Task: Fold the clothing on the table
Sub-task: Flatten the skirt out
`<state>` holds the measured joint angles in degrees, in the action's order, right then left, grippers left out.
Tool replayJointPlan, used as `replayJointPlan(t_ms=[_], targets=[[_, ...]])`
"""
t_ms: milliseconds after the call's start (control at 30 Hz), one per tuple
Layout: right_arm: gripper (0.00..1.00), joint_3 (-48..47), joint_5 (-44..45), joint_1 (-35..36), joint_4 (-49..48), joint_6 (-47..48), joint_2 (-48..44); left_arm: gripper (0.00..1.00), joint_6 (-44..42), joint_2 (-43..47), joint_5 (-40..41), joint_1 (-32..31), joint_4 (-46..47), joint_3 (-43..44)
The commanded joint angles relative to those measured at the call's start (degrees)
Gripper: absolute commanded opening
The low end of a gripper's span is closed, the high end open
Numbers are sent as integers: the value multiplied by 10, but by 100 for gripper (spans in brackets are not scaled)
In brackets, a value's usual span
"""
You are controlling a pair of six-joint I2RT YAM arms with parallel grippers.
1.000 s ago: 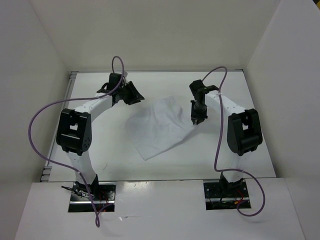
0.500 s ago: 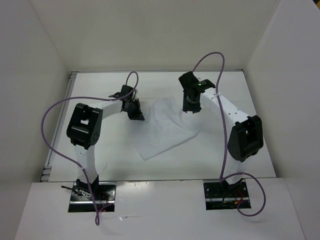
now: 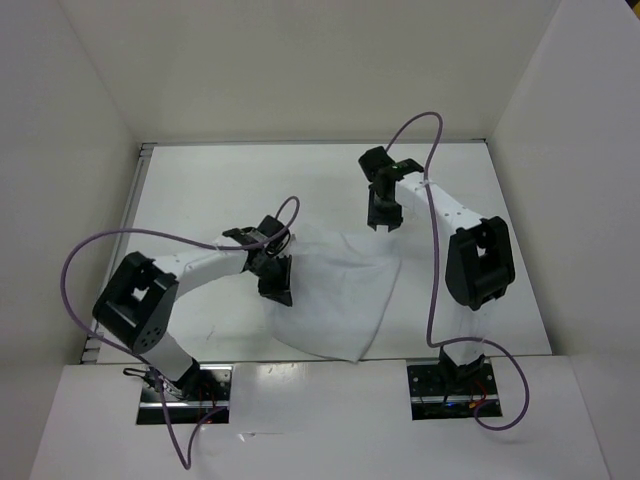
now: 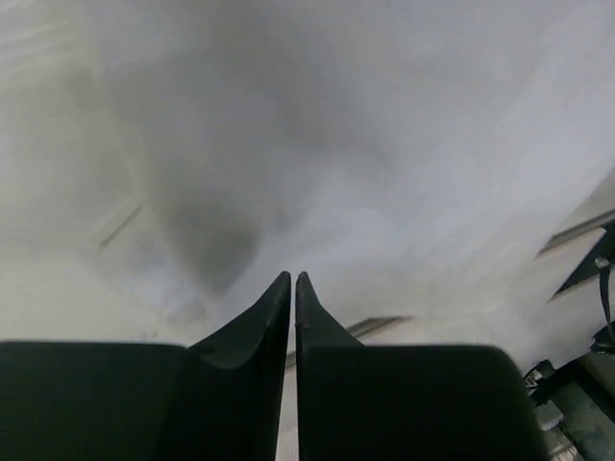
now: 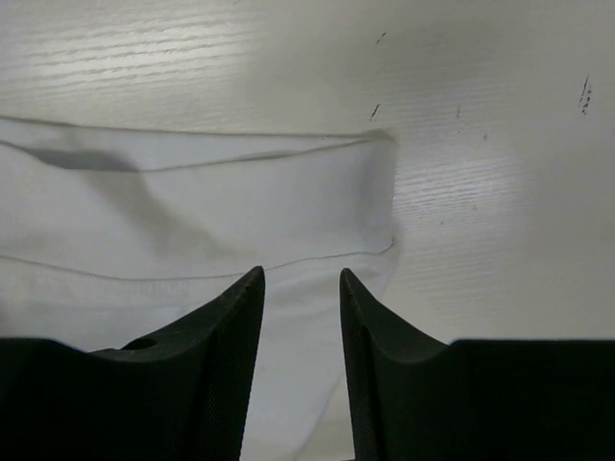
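Clothing (image 3: 335, 300) flat on table (image 3: 200, 190), right of centre, near corner at near edge; left gripper (image 3: 279, 289) at its left edge, jaws almost shut, probably pinching fabric, though blur hides the bite; right gripper (image 5: 300, 279) partly open above far right corner, touching nothing. Could slip from so thin a pinch; could drag whole rather than fold if pulled by one side alone; could spill over near edge; could be caught by one layer only at far right corner.

White walls (image 3: 300, 70) on three sides
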<state>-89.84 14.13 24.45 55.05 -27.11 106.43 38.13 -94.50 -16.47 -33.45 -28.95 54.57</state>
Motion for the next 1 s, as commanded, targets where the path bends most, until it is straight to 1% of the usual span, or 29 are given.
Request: replayJointPlan(t_ms=[0,67,100,133,200,233,267,333,433,467,500,567,600,700,733,767,867,967], targets=[[43,-28,5,-20,-22,8,9,11,16,82,17,10,-79,26],[43,-16,5,-39,-22,8,9,22,3,99,29,10,-91,82],[43,-7,0,-44,-22,14,4,40,-6,106,35,27,-91,104],[43,-7,0,-49,-28,14,4,44,-17,106,35,34,-85,141],[43,12,-7,-59,-34,20,-2,46,-47,106,48,44,-44,165],[43,12,-14,-67,-34,20,-2,48,-57,97,63,59,-29,176],[43,20,-14,-67,-34,20,-2,48,-76,83,75,66,2,193],[43,34,-14,-67,-39,20,-2,48,-99,64,107,71,34,209],[43,53,-14,-72,-39,20,-13,42,-154,0,121,96,93,241],[43,53,-14,-72,-39,20,-21,42,-168,-14,115,107,104,241],[43,60,-14,-72,-39,20,-21,40,-208,-28,101,112,109,252],[43,66,-9,-77,-39,20,-40,40,-241,-63,80,119,121,267],[43,73,-9,-83,-39,20,-40,40,-279,-72,80,119,121,274],[43,86,-9,-88,-39,15,-56,43,-332,-103,72,131,148,274],[43,93,-9,-88,-39,14,-61,43,-342,-111,60,131,154,274],[43,100,-9,-88,-39,14,-61,45,-349,-118,32,146,154,280],[44,107,-9,-88,-34,14,-67,47,-368,-160,-21,159,137,307],[44,113,-9,-93,-28,8,-67,47,-380,-195,-57,165,119,326]])
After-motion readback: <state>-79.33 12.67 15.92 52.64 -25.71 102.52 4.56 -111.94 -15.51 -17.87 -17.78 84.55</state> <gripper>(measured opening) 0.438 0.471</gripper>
